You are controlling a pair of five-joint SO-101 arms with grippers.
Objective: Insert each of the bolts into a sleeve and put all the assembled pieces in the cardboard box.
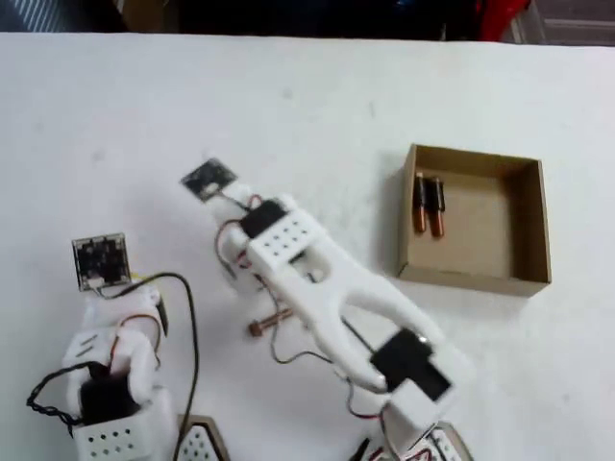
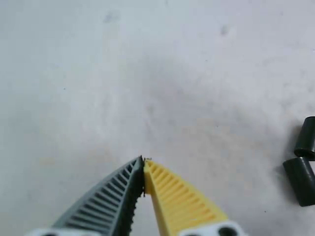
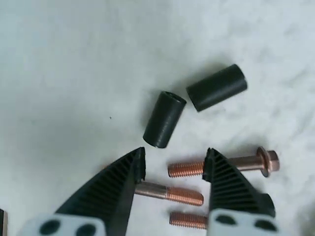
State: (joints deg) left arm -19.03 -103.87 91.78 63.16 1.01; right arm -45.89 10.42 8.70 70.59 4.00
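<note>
Three bolts (image 3: pixel 186 168) lie crowded on the worktop (image 3: pixel 74 73) beneath the open right end effector (image 3: pixel 175 152), so closing could pinch two together or set the nearby sleeves (image 3: pixel 165 119) rolling.

A fixed camera looks steeply down on the white tabletop (image 1: pixel 317 96), the open brown cardboard box (image 1: pixel 524 226) at its right. The wrist cameras sight along the left gripper (image 2: pixel 143 164) and the right gripper (image 3: pixel 175 153), close above that surface; both catch the same two black cylindrical sleeves (image 2: pixel 301 179) (image 3: pixel 165 119).
</note>
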